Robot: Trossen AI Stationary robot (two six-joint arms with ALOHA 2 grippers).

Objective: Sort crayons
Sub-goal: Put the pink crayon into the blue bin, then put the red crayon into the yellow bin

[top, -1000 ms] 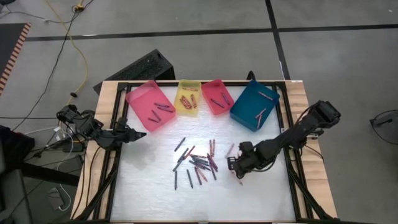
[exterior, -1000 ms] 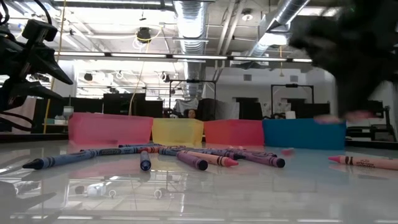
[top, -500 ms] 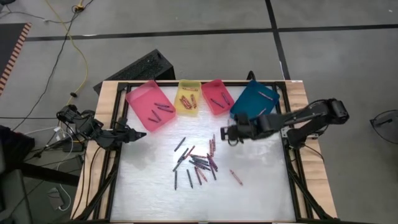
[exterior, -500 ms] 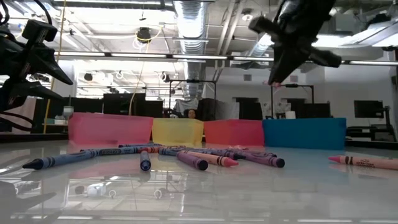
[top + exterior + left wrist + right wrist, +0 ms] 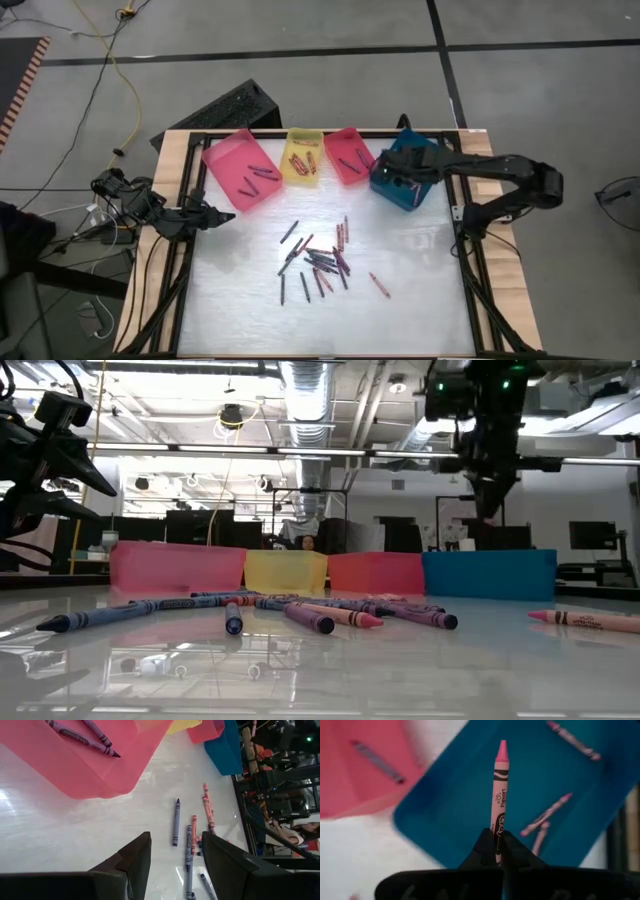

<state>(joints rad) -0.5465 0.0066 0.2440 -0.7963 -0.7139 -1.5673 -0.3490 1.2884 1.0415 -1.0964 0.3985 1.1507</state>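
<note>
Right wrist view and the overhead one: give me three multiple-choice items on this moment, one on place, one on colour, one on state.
1. Where is the right gripper?
A. over the blue tray
B. over the yellow tray
C. over the loose crayons mid-table

2. What colour is the crayon in its jaws?
A. black
B. pink
C. dark blue

3. How is the left gripper?
A. shut on a crayon
B. open, holding nothing
C. inside the pink tray

Key: 1 A, the overhead view shows it above the blue tray. 2 B, the right wrist view shows a pink stick. 3 B, the left wrist view shows no crayon held between its fingers.
</note>
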